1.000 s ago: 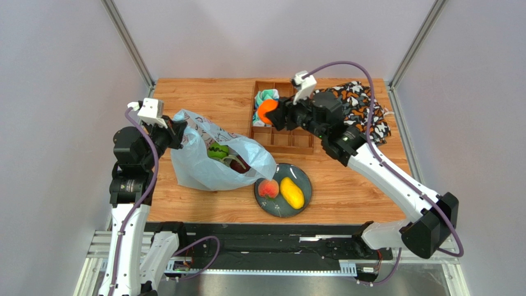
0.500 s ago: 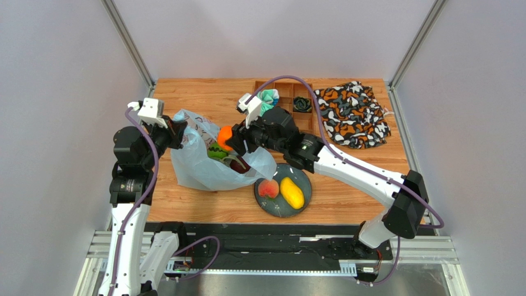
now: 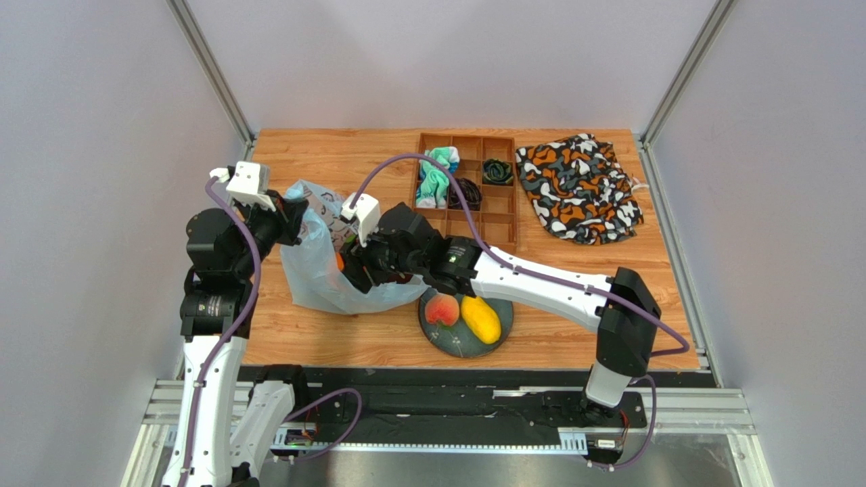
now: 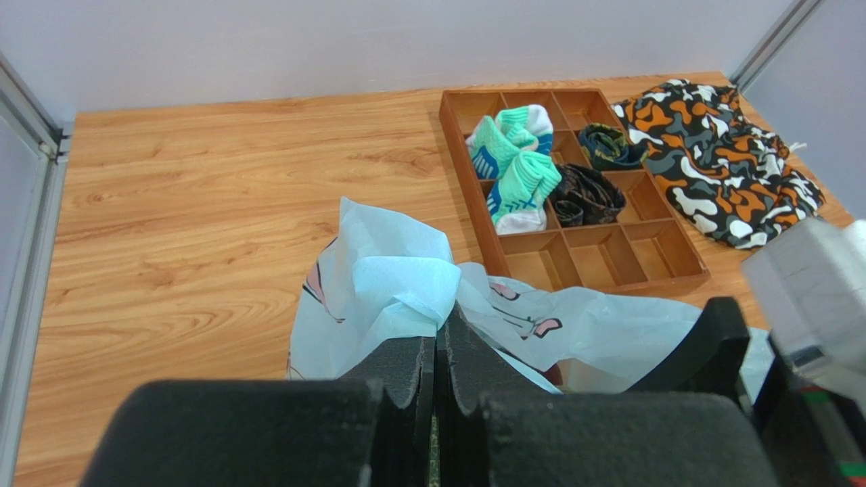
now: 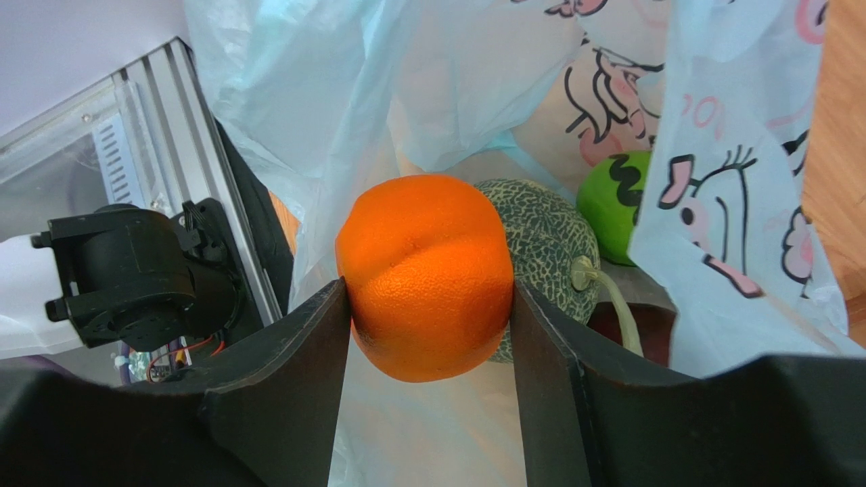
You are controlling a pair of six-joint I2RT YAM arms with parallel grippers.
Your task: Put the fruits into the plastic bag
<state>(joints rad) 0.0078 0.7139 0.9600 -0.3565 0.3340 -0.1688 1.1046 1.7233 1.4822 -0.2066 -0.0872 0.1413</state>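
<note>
The pale blue plastic bag (image 3: pixel 310 276) lies at the left of the table, and my left gripper (image 3: pixel 295 219) is shut on its upper edge (image 4: pixel 391 284), holding the mouth up. My right gripper (image 3: pixel 351 266) reaches into that mouth, shut on the orange (image 5: pixel 427 274). Inside the bag, just behind the orange, lie the netted melon (image 5: pixel 547 238) and the bright green fruit (image 5: pixel 613 203). The peach (image 3: pixel 441 310) and the yellow mango (image 3: pixel 481 318) rest on a dark plate (image 3: pixel 439 343) to the right of the bag.
A wooden divided tray (image 3: pixel 496 229) holding rolled socks stands behind the plate. An orange, black and white patterned cloth (image 3: pixel 579 188) lies at the back right. The right arm stretches across the table's middle, above the plate.
My right arm has swung left from above the wooden tray, carrying the orange into the bag's mouth. The left arm and the bag's edge have stayed put.
</note>
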